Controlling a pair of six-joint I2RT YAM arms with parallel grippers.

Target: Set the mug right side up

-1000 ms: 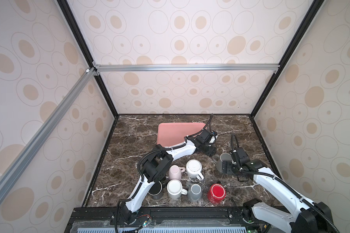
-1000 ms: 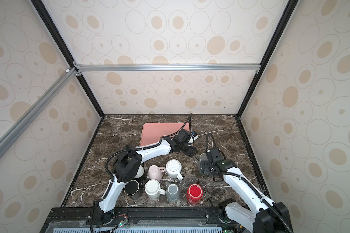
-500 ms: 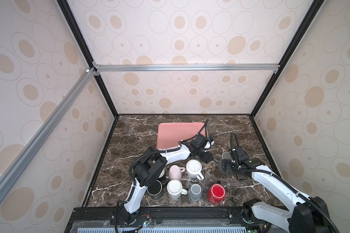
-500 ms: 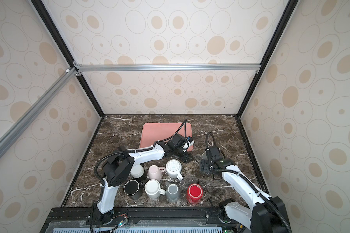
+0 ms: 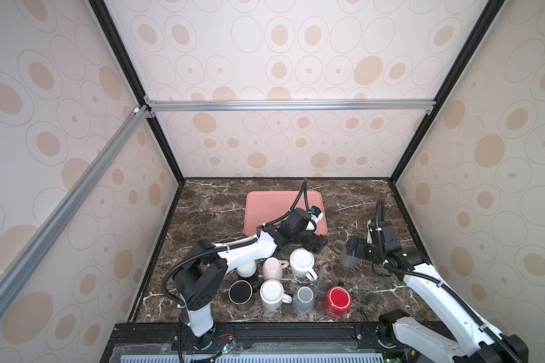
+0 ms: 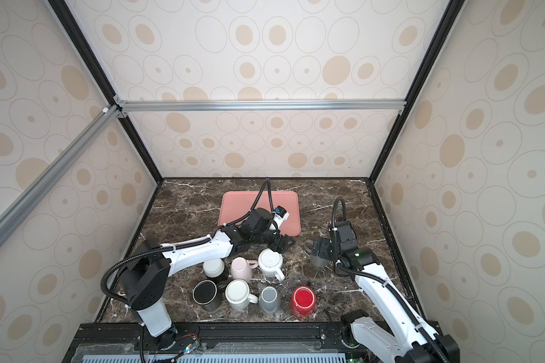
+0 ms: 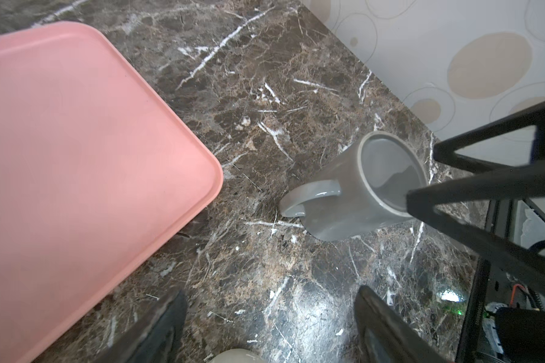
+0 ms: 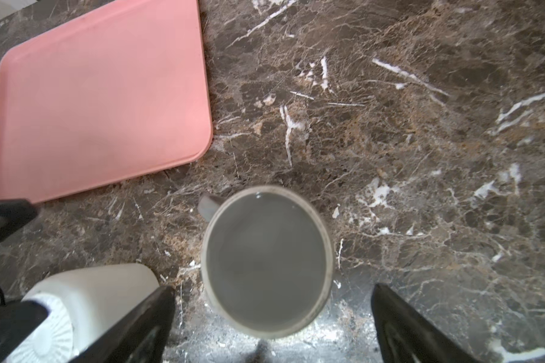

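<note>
One grey mug [image 5: 345, 260] is the thing to check, and it reads as already righted. Its base is on the tabletop [image 5: 208, 220] and its mouth is up. It stands just off the near corner of the pink tray [image 5: 265, 213], between your two arms.

Right gripper [image 5: 355, 250]: hangs over the mug, jaws wide apart, one on either side of the rim, nothing clamped.
Left gripper [image 5: 316, 243]: by the tray's near edge, beside the mug, jaws apart with only bare marble between them.

Done, as I judge it: the flip and the set-down.
Left: lift your right arm off without clipping the rim, then clear the left.
Other mugs sit base-up in the front cluster, the white ribbed mug [image 5: 302, 260] among them. Whether those are yours to turn, the pictures don't say.

What each view adds:
- Both top views: the right gripper hides the mouth, so you get only the grey wall and handle.
- Right wrist view: looks straight down into the mug [image 8: 266, 261]. It shows the hollow, the full rim ring and a clear gap to each jaw.
- Left wrist view: gives the side of the mug [image 7: 353, 201]. The wall runs down to the marble and the handle points toward the tray [image 7: 76, 141]. The right gripper's black fingers [image 7: 485, 185] cross in front of the rim, so contact can't be judged from there.
</note>
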